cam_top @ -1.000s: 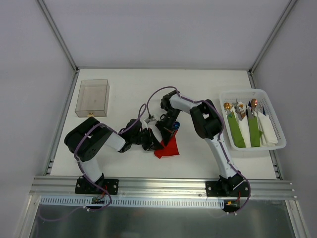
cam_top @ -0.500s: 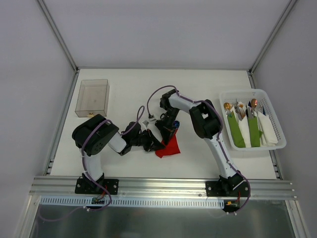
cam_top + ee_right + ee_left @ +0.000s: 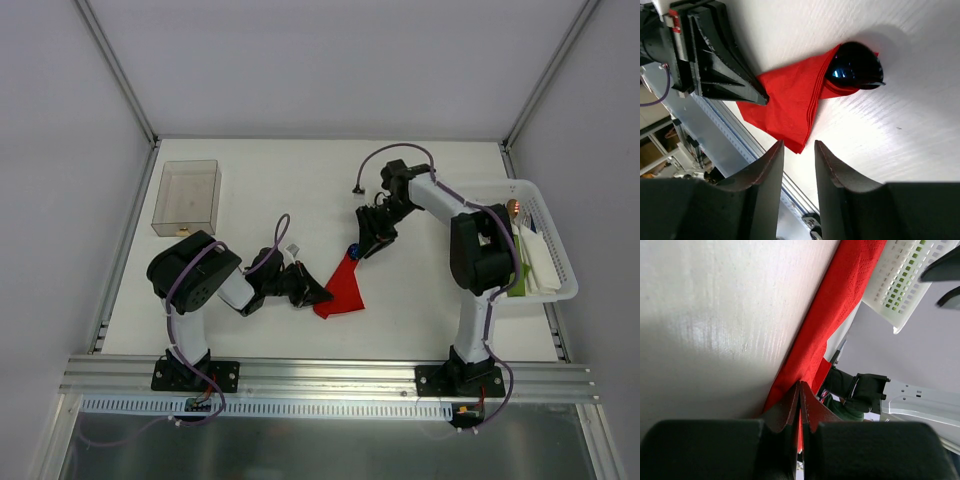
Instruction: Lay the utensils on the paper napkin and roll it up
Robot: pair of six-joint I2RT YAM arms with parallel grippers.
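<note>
Top external view: the paper napkin [image 3: 342,292] lies on the table [image 3: 260,170], wrapped round the utensils [image 3: 855,65]. The left gripper [image 3: 318,293] pinches its left edge. The right gripper [image 3: 798,150] hangs apart from it, jaws slightly parted and holding nothing.

The paper napkin [image 3: 790,100] is bright red, faintly dot-embossed; the utensils [image 3: 852,67] look glossy dark blue.

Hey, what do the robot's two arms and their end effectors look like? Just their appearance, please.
The left arm and right arm both have white link shells, bulky black joints and a thin purple cable looping alongside. The left end effector and right end effector are black, with wedge-shaped fingers tapering to narrow tips. The left one shows ribbed sides and a small red-and-white tag.
</note>
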